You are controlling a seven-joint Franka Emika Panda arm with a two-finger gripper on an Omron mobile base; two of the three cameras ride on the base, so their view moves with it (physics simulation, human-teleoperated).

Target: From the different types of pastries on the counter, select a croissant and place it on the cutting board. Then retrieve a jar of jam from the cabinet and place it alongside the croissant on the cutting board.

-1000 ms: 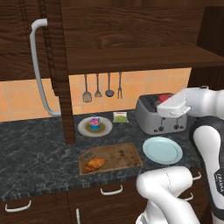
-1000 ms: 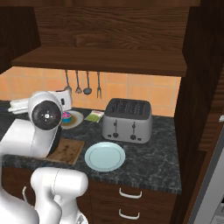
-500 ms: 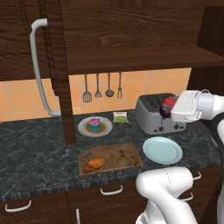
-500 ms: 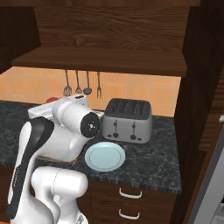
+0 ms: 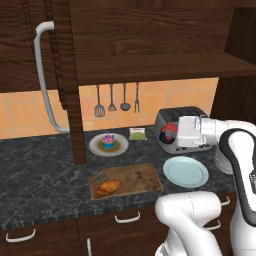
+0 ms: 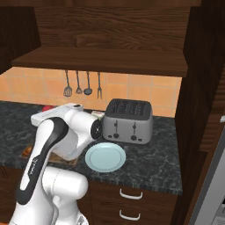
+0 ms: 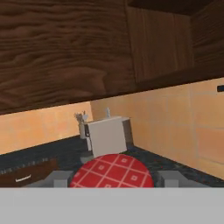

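Note:
The croissant (image 5: 107, 188) lies on the left end of the wooden cutting board (image 5: 135, 179), on the dark counter (image 5: 40, 180). The pink-frosted cupcake (image 5: 108, 141) sits on a round plate behind the board. My gripper (image 5: 168, 134) hangs in front of the toaster, right of the board, shut on the jar of jam (image 5: 169, 130). In the hand view the jar's red checked lid (image 7: 111, 171) sits between the two fingertips (image 7: 59, 177). In the right base view the jar (image 6: 47, 108) peeks out red at the hand's end. The cabinet door with its grey handle (image 5: 42, 75) stands open.
A silver toaster (image 6: 128, 121) stands at the back, a pale blue plate (image 5: 186, 171) in front of it. Utensils (image 5: 117, 100) hang on the tiled wall under the shelf (image 5: 150, 65). A small green item (image 5: 136, 133) lies by the cupcake plate. A pale box (image 7: 105, 135) stands ahead on the counter.
My hand has swung left and slightly lower with the jar, from over the toaster's right part to its front left. The croissant and the board have stayed put.

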